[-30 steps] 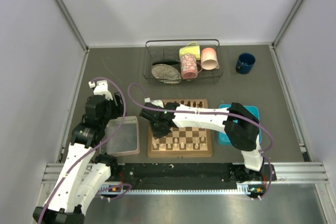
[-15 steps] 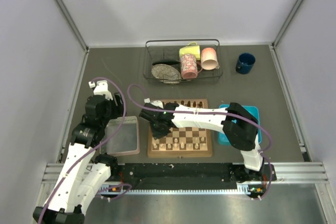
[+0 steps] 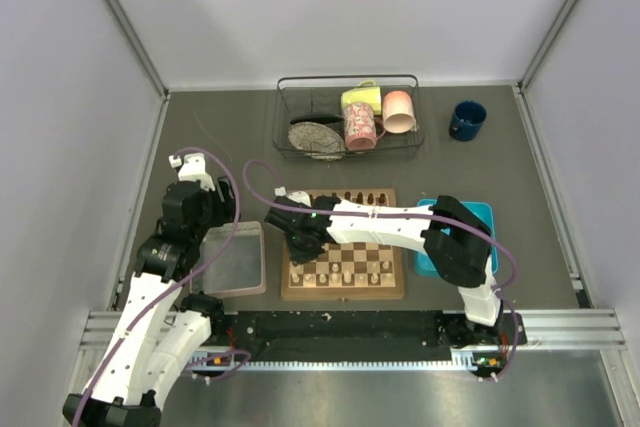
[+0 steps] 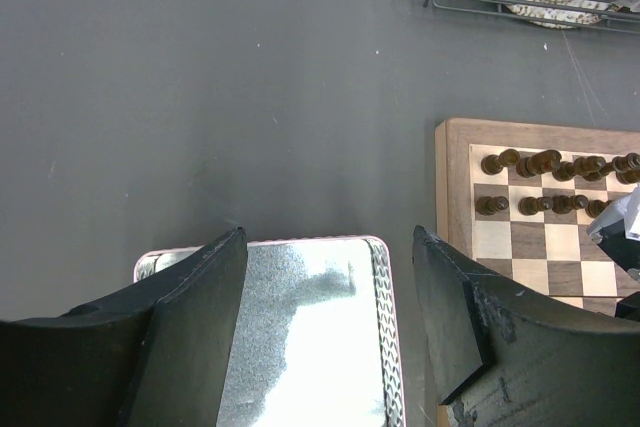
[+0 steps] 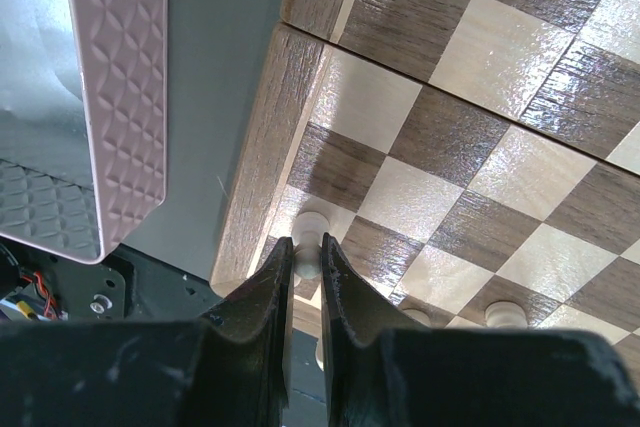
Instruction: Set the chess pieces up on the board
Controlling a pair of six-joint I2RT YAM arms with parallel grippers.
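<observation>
So the right gripper [image 5: 307, 249] is pinched shut on a pale cream piece [image 5: 311, 230] at the near-left corner of the board [image 5: 252, 162], just inside its tan border. More cream pieces [image 5: 505, 314] stand along the board's near edge, and dark pieces [image 4: 545, 162] line its far edge. The left gripper [image 4: 328, 252] hangs with jaws wide apart, holding nothing, over the pinkish tray [image 4: 310, 347] just left of the board.

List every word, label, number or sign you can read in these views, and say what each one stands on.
No readable text shows in any view.
Pink mug: printed pattern, too small to tell whether it holds letters.
Board: plain checks, with no rank or file marks on the border that shows.
Pinkish tray: embossed diamond pattern only.
</observation>
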